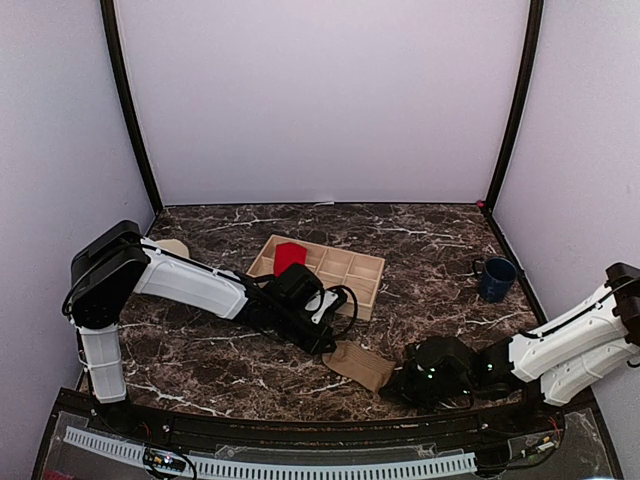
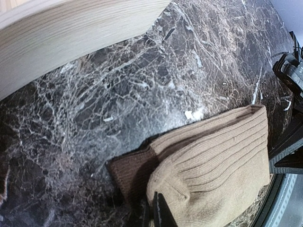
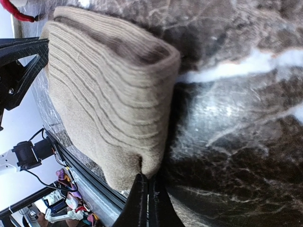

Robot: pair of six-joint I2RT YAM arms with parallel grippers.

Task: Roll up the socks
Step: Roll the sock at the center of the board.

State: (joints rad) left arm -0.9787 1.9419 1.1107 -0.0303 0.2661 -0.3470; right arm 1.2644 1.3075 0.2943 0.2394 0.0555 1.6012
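Near front edge of dark marble table [image 1: 450, 250], clamps ribbed tan-brown fabric sock [image 1: 360, 366] in left gripper [image 2: 154, 213] and right gripper [image 3: 146, 196], seemingly mid-roll; next likely needs tighter rolling.

The tan sock [image 3: 104, 94] lies folded on the dark counter [image 3: 236, 118], its ribs running along its length. At the upper right its fold stands open a little, showing darker brown fabric inside. White veins cross the counter to the sock's right. The right end effector [image 3: 144, 182] shows at the bottom edge, its two dark fingers [image 3: 135, 208] pressed together with the sock's lower corner pinched between the tips. A black frame [image 3: 19, 66] touches the sock's left edge. A scrap of red [image 3: 16, 13] shows at the top left corner. Beyond the counter's black rim [image 3: 90, 182] are a white part [image 3: 9, 160], cables [image 3: 34, 136] and blurred clutter [image 3: 71, 201]
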